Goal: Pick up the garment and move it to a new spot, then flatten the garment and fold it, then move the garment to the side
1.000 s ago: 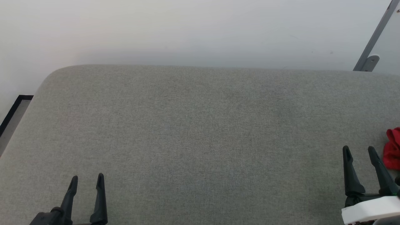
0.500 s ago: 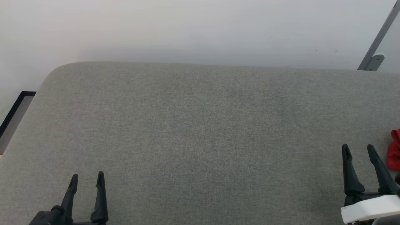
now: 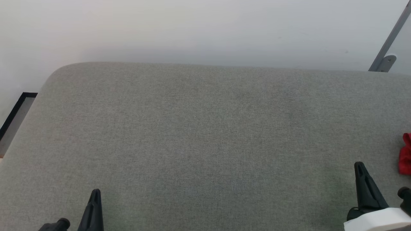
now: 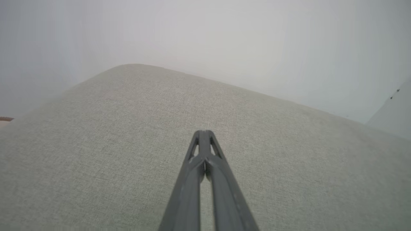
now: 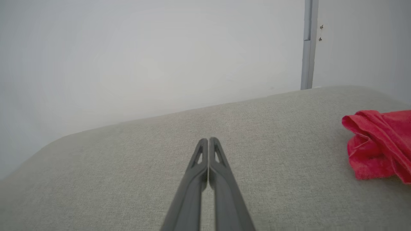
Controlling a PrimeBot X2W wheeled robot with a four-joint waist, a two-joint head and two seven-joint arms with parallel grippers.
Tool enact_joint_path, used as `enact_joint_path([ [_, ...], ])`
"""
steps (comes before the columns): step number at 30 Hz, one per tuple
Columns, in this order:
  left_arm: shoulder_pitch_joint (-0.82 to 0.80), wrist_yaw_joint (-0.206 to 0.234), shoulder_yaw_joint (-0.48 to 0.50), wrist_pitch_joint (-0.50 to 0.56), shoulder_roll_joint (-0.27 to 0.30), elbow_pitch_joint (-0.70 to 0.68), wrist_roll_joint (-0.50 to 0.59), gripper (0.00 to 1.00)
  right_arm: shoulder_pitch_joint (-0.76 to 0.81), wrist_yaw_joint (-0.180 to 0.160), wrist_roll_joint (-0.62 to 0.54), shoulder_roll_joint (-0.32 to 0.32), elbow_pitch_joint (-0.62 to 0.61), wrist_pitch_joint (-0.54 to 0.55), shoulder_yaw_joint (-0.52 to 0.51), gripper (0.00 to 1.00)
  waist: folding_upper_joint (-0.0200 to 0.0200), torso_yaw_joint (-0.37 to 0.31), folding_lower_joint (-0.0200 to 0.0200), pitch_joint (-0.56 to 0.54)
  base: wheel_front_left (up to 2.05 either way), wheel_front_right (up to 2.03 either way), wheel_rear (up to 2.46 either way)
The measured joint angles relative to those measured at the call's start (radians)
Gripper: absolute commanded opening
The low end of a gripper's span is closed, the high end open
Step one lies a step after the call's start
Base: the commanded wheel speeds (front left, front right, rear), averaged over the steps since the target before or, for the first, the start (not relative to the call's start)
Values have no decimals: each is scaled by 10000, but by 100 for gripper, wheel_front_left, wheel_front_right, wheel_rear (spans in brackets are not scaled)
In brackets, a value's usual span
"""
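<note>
Both left gripper (image 4: 204, 134) and right gripper (image 5: 208, 141) just pinched closed, empty, leaving the garment (image 5: 379, 144) untouched at the right edge of the grey cushion (image 3: 205, 128).

Bare room, lab-like: grey upholstered surface (image 3: 205, 128), blank white wall (image 3: 192, 29).

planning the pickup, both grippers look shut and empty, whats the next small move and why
Probably open the right gripper and swing it to its right, toward the red shirt. It is shut with nothing in it, and the shirt lies crumpled on the grey cushion off to that side, untouched.
</note>
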Motion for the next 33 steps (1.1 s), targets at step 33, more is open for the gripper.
enact_joint_path([
  [33, -1040, 0, -27, 1315, 35, 512, -5488, 0, -711, -2, 4907, 401, 581, 1147, -59, 0, 0, -297, 0, -36, 0, 0, 0],
])
